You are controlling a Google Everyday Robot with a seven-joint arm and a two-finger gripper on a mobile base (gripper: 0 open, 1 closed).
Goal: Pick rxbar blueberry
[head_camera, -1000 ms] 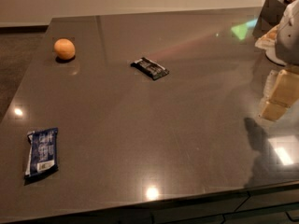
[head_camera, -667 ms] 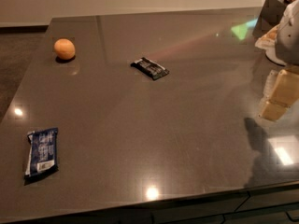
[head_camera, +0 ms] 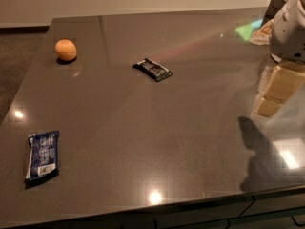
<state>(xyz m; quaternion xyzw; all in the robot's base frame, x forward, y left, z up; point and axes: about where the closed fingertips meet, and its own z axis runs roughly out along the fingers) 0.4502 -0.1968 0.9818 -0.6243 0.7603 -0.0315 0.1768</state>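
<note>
The rxbar blueberry [head_camera: 43, 155], a flat bar in a dark blue wrapper with white lettering and a small pale label, lies on the dark table [head_camera: 157, 142] near its front left corner. My gripper [head_camera: 270, 101] hangs above the table at the far right edge of the camera view, on a white arm, far from the bar. It holds nothing that I can see.
A smaller black-wrapped bar [head_camera: 153, 69] lies at the table's middle back. An orange [head_camera: 66, 49] sits at the back left. The table's front edge runs along the bottom of the view. The gripper's shadow [head_camera: 259, 151] falls at the front right.
</note>
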